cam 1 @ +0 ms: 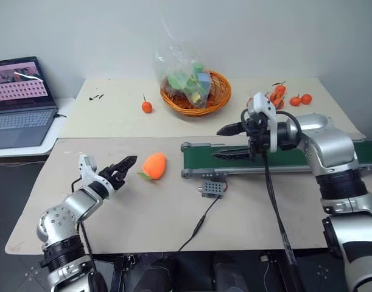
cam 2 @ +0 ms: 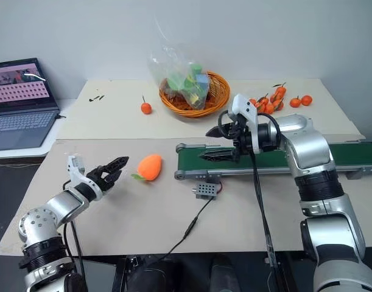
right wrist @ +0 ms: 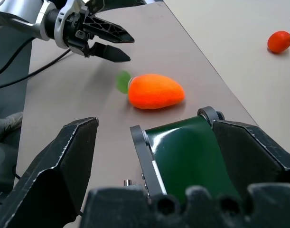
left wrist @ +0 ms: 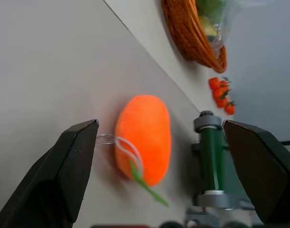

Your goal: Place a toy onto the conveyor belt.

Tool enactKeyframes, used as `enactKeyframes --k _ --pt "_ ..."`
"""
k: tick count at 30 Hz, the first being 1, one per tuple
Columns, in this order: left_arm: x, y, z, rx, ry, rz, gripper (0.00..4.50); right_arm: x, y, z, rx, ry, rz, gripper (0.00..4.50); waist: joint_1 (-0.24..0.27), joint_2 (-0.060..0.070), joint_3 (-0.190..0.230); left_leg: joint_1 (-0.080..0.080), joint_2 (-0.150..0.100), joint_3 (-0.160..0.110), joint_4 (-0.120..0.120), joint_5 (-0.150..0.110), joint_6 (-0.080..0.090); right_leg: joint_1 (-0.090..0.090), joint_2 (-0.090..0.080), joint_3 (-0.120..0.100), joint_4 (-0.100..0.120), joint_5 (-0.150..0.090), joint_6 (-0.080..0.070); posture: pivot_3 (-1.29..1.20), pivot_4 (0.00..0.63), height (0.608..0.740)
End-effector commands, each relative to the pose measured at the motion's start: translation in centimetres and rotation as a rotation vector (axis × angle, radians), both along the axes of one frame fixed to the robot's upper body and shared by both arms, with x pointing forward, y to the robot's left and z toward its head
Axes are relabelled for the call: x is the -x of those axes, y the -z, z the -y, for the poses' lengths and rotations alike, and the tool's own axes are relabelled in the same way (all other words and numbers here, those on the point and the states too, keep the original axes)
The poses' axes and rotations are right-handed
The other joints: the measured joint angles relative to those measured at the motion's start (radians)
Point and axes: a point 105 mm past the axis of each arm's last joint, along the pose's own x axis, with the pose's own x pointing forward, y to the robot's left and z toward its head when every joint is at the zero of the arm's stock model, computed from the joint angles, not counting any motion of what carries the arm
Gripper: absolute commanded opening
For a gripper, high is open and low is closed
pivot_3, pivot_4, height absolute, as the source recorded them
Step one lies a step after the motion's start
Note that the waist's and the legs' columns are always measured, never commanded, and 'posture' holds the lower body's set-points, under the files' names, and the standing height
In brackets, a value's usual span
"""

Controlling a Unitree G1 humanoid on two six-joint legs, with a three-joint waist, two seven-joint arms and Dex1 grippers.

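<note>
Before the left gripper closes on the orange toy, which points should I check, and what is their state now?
1. Left gripper open: ok.
2. Toy lies free on the table, not yet between the fingers: ok.
3. Left gripper aimed at the toy: ok.
4. Conveyor belt end nearest the toy is bare: ok.
5. Right gripper open, over the belt, could block the drop: not ok.
6. Grey box lies off the path: ok.

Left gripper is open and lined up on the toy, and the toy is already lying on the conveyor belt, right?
Not quite. The toy lies on the table, beside the end of the conveyor belt, as the left eye view shows. The left gripper is open and lined up on it.
</note>
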Motion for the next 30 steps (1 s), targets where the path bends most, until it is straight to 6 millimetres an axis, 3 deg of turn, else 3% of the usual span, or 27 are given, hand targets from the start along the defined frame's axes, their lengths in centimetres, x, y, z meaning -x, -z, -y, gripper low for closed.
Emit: enactKeyframes --k 1,5,20,30 --pt "-0.5 -0.7 0.6 0.116 -0.008 -0.005 4.48 0.3 -1.6 0.1 -0.011 -0.004 0.063 4.5 0.0 0.0 0.0 0.0 0.0 0.0 0.0 0.0 0.0 0.0 0.0 0.0 0.0 0.0 0.0 0.0 0.15 0.74" --pt "-1.2 -0.3 1.3 0.196 -0.024 -0.059 4.48 0.3 -1.7 0.4 -0.005 0.009 0.07 4.5 0.0 0.0 0.0 0.0 0.0 0.0 0.0 0.0 0.0 0.0 0.0 0.0 0.0 0.0 0.0 0.0 0.15 0.74" --pt "-1.6 2.0 0.6 0.108 -0.047 -0.153 4.48 0.4 -1.9 0.9 -0.001 0.041 0.084 4.5 0.0 0.0 0.0 0.0 0.0 0.002 0.0 0.0 0.0 0.0 0.0 0.002 0.0 0.0 0.0 0.0 0.15 0.74" --pt "-1.9 3.7 2.3 0.047 0.012 -0.204 4.48 0.2 -1.9 0.7 -0.005 0.049 0.092 4.5 0.004 0.0 0.0 0.001 0.0 0.003 0.0 0.0 0.0 0.0 0.0 0.002 0.0 0.0 0.001 0.0 0.15 0.74"
